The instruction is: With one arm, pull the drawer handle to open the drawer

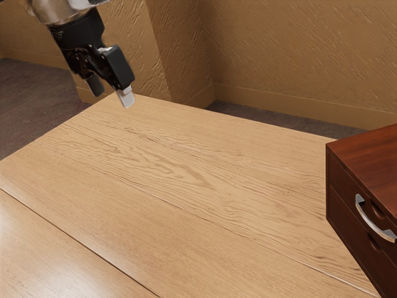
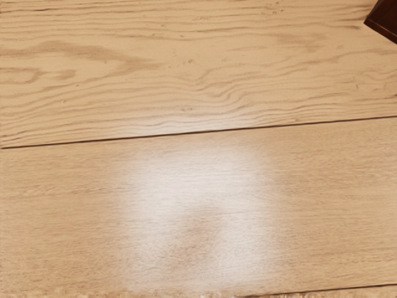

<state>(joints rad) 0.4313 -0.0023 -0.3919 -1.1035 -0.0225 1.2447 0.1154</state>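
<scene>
The gripper [image 1: 111, 92] is held, jaws apart, above the table [image 1: 186, 186], well apart from the cabinet [image 1: 366, 161]; tabletop is spread before its handle [image 1: 372, 221].

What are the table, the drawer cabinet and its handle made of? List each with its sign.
Table: light wood planks, by the wavy grain and seams; a soft glare suggests a satin finish. Drawer cabinet: dark reddish wood, perhaps mahogany-stained, smooth with faint sheen. Drawer handle: probably polished metal, silver with bright highlights.
</scene>
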